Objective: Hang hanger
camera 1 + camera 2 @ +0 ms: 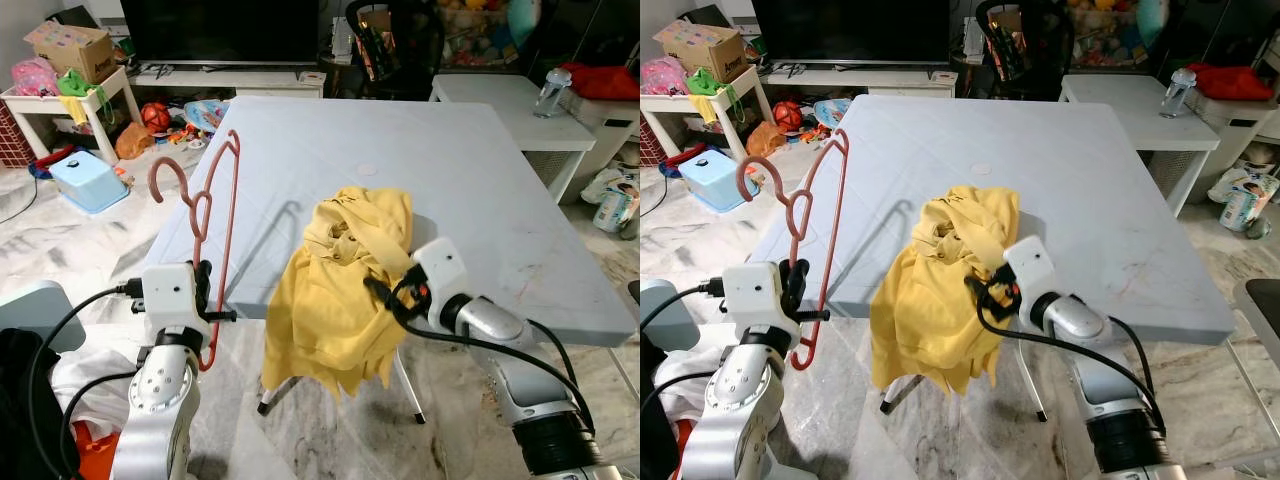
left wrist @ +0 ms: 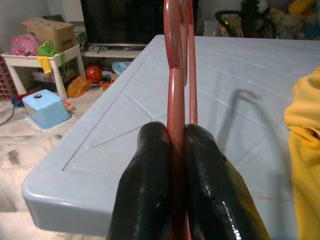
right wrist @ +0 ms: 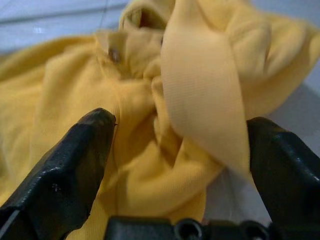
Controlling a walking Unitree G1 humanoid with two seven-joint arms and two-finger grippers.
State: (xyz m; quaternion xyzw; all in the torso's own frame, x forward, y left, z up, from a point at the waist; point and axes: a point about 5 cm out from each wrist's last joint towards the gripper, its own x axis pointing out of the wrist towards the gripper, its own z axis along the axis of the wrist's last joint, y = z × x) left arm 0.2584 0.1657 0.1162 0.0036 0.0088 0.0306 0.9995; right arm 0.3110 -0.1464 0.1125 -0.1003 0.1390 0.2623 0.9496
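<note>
A: What do the two head views show?

B: The left gripper point(image 1: 204, 300) holds a thin pink wire clothes hanger point(image 1: 215, 215) beside the left front corner of the pale grey plastic folding table point(image 1: 480, 190). The hanger stands nearly upright: its long axis runs up and down, and its hook point(image 1: 165, 180) is at the top, curling to the robot's left. The right gripper point(image 1: 985, 290) is at the crumpled yellow polo shirt point(image 1: 940, 290), which lies half on the table and half hanging over the front edge.

A: And the left wrist view?

B: There the two black fingers point(image 2: 150, 190) are pressed together on the hanger's wire, which rises straight up between them.

A: The right wrist view?

B: The fingers point(image 3: 75, 160) are spread wide with folds of the shirt between them, near the collar point(image 3: 135, 40). I think they do not grip the cloth yet, but the view is very close and I am not sure.

A: So which step is this?

B: I judge it is the step of bringing shirt and hanger together. Next, the right gripper must close on the fabric near the collar and lift it, so the left arm can tilt the hanger and pass one shoulder into the neck opening
</note>
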